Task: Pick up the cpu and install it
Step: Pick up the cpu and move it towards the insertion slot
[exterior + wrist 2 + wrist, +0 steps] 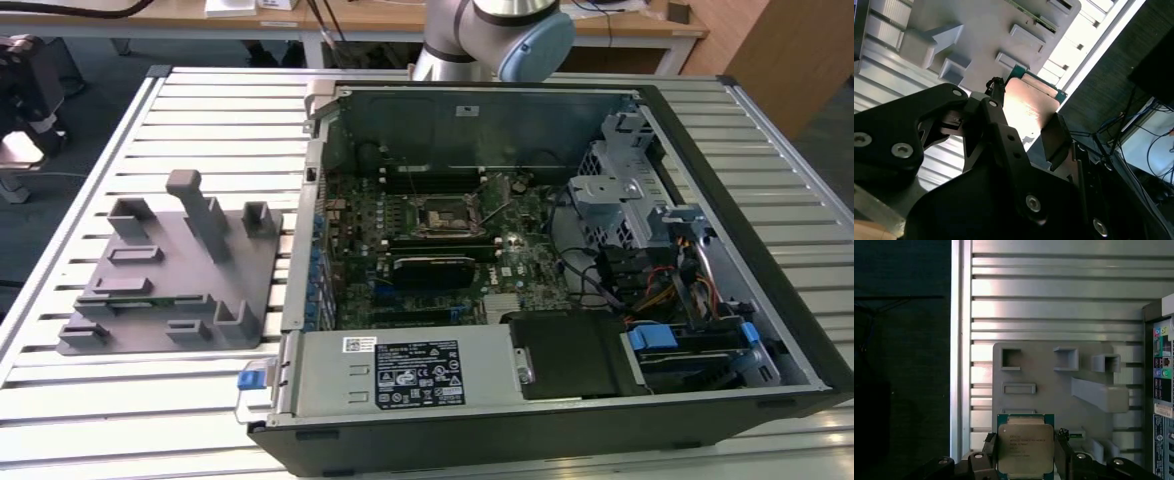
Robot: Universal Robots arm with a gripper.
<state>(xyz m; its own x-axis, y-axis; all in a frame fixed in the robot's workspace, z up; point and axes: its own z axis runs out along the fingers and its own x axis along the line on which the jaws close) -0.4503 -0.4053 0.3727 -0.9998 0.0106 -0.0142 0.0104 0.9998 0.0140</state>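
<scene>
The cpu [1025, 447], a small square chip with a silvery top plate and a green rim, sits between the two black fingers of my gripper [1026, 455], which is shut on it. In the second wrist view the cpu [1029, 105] shines pale between the gripper's [1026, 122] dark fingers [1055, 137]. Beneath it, well below, lies the grey plastic holder block [1054, 390], also seen in the exterior view [174, 270]. The dark square socket [438, 220] sits on the motherboard inside the open computer case [694, 150].
The slatted metal table [187, 100] carries the holder block at the exterior view's left and the case at its right. The arm's base [487, 40] stands behind the case. Upright posts [200, 215] rise from the block. A dark floor [901, 365] lies past the table edge.
</scene>
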